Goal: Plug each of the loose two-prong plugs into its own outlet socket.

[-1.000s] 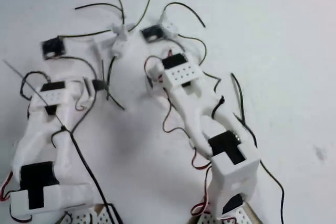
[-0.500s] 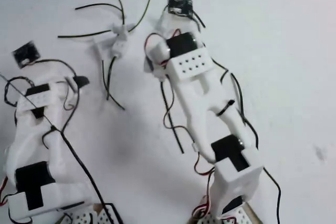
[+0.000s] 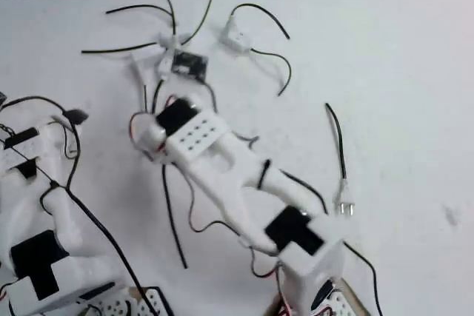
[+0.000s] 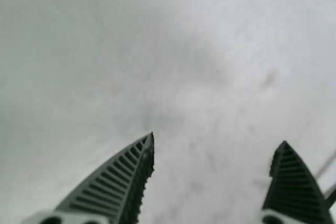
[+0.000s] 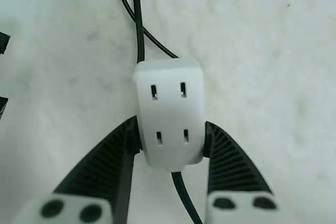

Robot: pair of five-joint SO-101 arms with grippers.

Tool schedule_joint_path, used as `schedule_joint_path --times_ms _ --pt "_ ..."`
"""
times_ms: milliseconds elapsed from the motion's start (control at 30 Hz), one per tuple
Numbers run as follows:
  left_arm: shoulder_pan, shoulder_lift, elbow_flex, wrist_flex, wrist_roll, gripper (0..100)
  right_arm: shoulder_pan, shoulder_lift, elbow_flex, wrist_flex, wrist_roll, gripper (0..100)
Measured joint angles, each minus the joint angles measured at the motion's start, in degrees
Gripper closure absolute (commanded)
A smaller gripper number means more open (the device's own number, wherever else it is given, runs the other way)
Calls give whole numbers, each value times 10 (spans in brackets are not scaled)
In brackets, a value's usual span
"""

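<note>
Gripper status: right gripper (image 5: 170, 129) is clamped on the flanks of a white plastic outlet block (image 5: 169, 103). Its two pairs of slots face up and all are empty. A thin black cord (image 5: 137, 19) leaves the block's ends. In the high view this block sits midway in depth and left of centre on the white table (image 3: 415, 72).

Left gripper (image 4: 216, 141) hangs over bare table at the near left, fingers wide apart, holding nothing.

A second white outlet block (image 3: 235, 33) lies far, near centre, apart from both grippers. A pale two-prong plug (image 3: 345, 206) on a black lead lies loose to the right, beside the right arm's near end.

Judgement: the step in hand is moving the socket left. The next move calls for the right gripper to set the socket down on the table.
</note>
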Motion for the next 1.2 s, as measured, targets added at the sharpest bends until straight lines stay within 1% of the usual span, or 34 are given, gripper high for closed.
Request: schedule_joint_path --times_ms 100,267,333,533,633,767,867,967,1067,1133,1200 --pt "1 0 0 0 0 657 -4 39 3 -33 -21 936" --pt "1 0 0 0 0 657 -2 128 4 -71 -31 918" --pt "1 0 0 0 0 657 -3 159 3 -76 -31 869" --pt "1 0 0 0 0 657 -6 181 -40 -76 -33 664" --pt "1 0 0 0 0 657 -5 183 -59 -55 -32 629" --pt "1 0 0 0 0 657 5 160 -91 -5 -32 628" --pt "1 0 0 0 0 657 33 118 -127 40 -27 628" --pt "1 0 0 0 0 657 74 72 -168 77 25 628" --pt "1 0 0 0 0 657 108 25 -206 112 113 628" --pt "1 0 0 0 0 657 131 -8 -229 152 160 629" --pt "1 0 0 0 0 657 162 -40 -244 194 192 629"
